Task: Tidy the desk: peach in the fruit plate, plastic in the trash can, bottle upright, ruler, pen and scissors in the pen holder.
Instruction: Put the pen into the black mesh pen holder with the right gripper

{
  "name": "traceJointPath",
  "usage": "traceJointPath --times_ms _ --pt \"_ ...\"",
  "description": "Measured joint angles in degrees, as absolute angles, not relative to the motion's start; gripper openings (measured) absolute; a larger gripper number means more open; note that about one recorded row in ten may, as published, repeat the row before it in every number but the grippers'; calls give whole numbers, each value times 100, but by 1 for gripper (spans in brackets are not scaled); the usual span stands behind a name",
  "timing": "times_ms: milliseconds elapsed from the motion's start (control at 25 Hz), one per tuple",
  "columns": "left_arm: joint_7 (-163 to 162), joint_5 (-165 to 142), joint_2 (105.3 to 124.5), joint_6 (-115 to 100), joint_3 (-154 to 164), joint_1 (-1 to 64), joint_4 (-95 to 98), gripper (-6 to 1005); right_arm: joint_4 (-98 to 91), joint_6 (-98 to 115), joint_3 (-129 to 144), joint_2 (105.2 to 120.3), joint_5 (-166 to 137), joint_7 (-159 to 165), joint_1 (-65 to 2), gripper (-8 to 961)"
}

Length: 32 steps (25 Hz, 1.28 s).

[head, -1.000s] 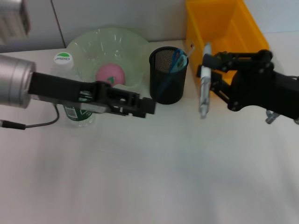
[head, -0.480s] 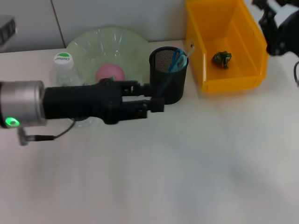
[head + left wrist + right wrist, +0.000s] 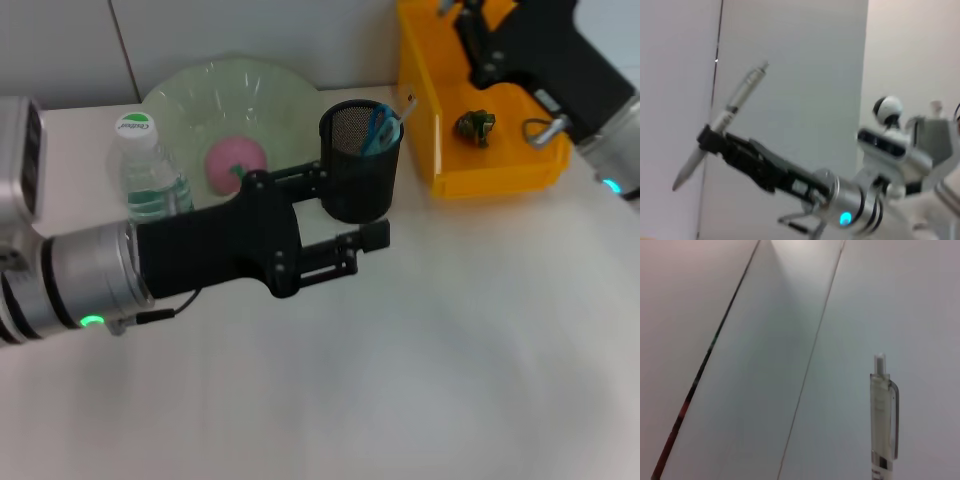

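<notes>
Black left gripper (image 3: 345, 208): high over the white table (image 3: 420, 380), at the end of a forearm lying across the middle of the head view. Its 2 fingers stand apart with nothing clamped between them.
Pen holder (image 3: 350, 195): black mesh cup, upright, just beyond the left gripper's fingertips; whether a finger touches it cannot be told.
Scissors (image 3: 380, 128): blue handles stick up out of the pen holder, with 1 thin pale item beside them at the rim.
Peach (image 3: 235, 160): pink, lying in the fruit plate, just behind the left gripper's wrist.
Fruit plate (image 3: 200, 100): pale green and fluted, behind the left forearm and touching or nearly touching the pen holder.
Bottle (image 3: 145, 170): clear with a white cap, upright, beside the plate on the side away from the pen holder, just behind the left forearm.
Right gripper (image 3: 707, 137): raised in the air, well away from the left gripper, closed on the pen at mid-barrel.
Pen (image 3: 725, 120): silver and clear, held tilted in the right gripper's fingers, above the trash can and off the table; the right wrist view shows its clip and push-button end.
Trash can (image 3: 440, 150): yellow bin below the right arm, just past the pen holder from the left gripper.
Plastic (image 3: 475, 125): 1 dark green crumpled piece on the bin floor.
</notes>
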<state>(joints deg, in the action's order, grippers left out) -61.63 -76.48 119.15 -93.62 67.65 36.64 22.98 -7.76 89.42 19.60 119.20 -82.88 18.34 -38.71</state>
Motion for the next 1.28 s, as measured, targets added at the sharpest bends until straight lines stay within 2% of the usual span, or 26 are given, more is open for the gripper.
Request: traceJointPath --times_ms 280,520,760,1280 --pt "-5216 -7012 11918 -8201 7977 3304 2135 670 -289 8166 1904 11945 -8283 1903 -4229 139" --pt "-4919 -6982 11880 -7974 7847 2892 2167 818 -6 7619 1861 11958 -8283 1945 -4475 139" --pt "-4980 -7006 11831 -7886 7733 2565 2377 818 294 7174 1775 11963 -8278 1982 -4648 139" --pt "-4967 -7040 11819 -7639 7743 2503 2338 818 701 6440 1645 11971 -8279 2042 -4738 138"
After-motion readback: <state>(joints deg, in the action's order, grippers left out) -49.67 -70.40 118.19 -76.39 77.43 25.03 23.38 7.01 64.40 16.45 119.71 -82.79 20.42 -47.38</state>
